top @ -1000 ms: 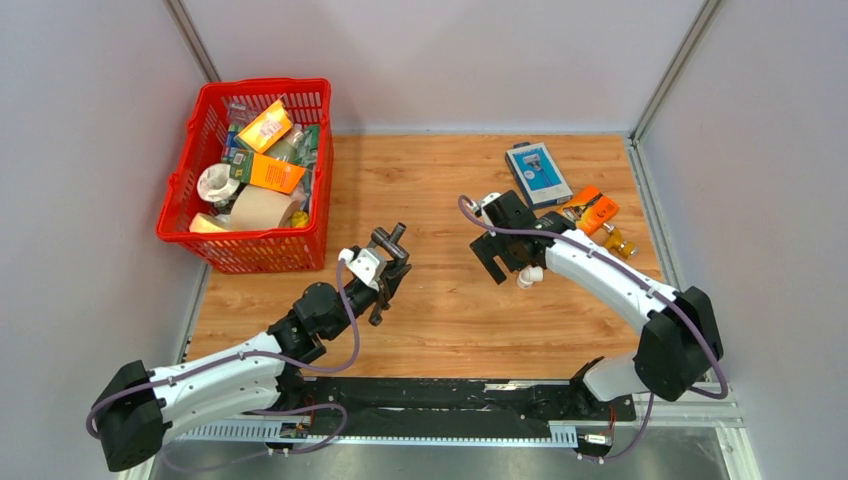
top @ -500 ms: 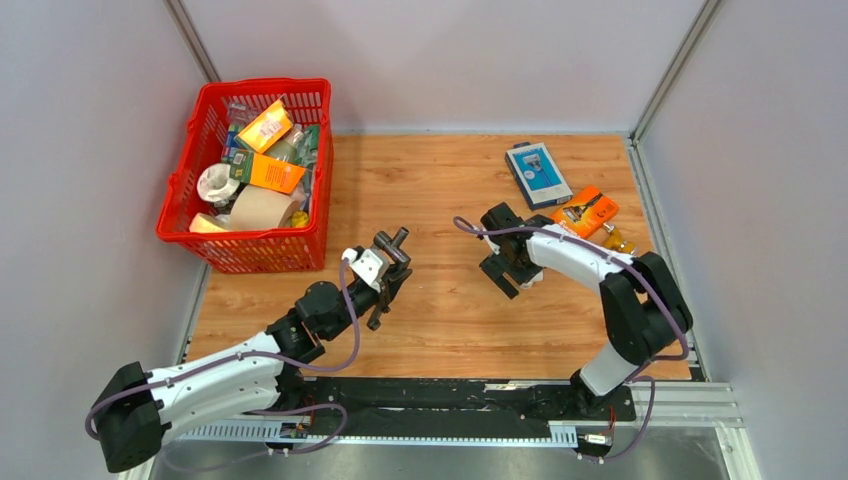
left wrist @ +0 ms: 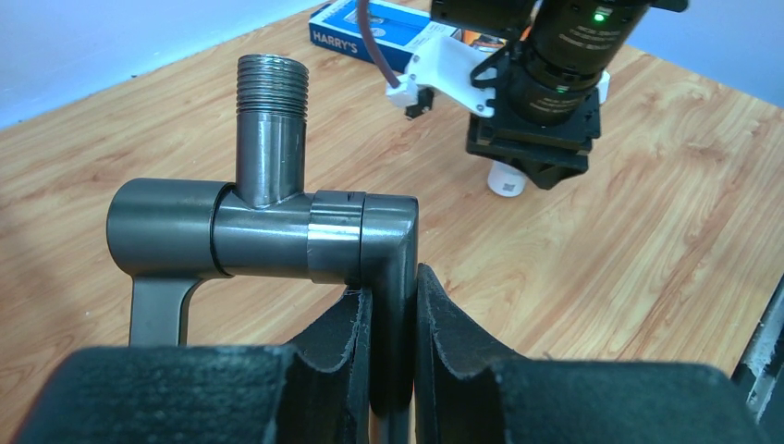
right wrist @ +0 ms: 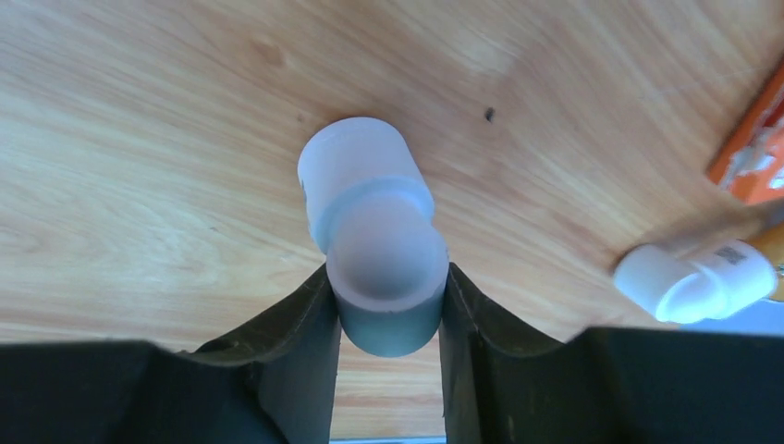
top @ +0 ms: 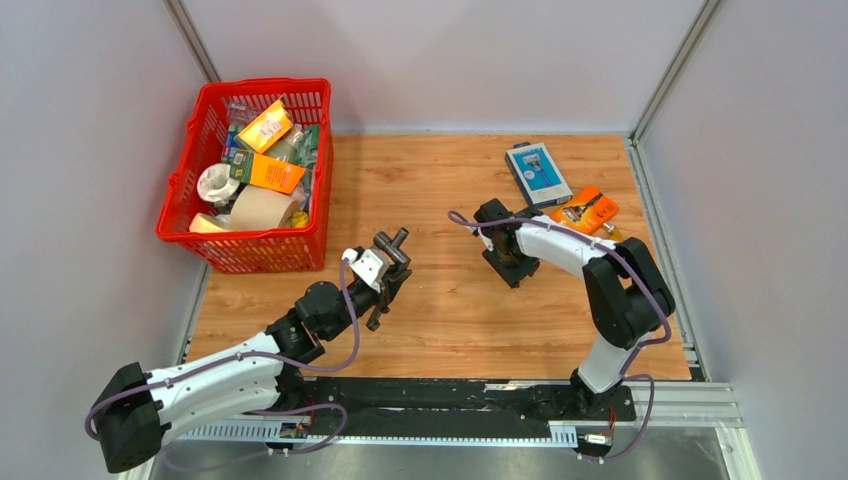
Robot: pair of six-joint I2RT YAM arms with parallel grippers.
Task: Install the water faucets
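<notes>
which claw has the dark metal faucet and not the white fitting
The left claw: it is clamped on the dark grey faucet with the threaded stub. The right claw grips the white elbow fitting instead.

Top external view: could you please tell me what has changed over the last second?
The right arm folded its elbow inward, tipping the right gripper steeply down; it has closed on the white elbow fitting. The left gripper and its dark faucet stayed put.
</notes>
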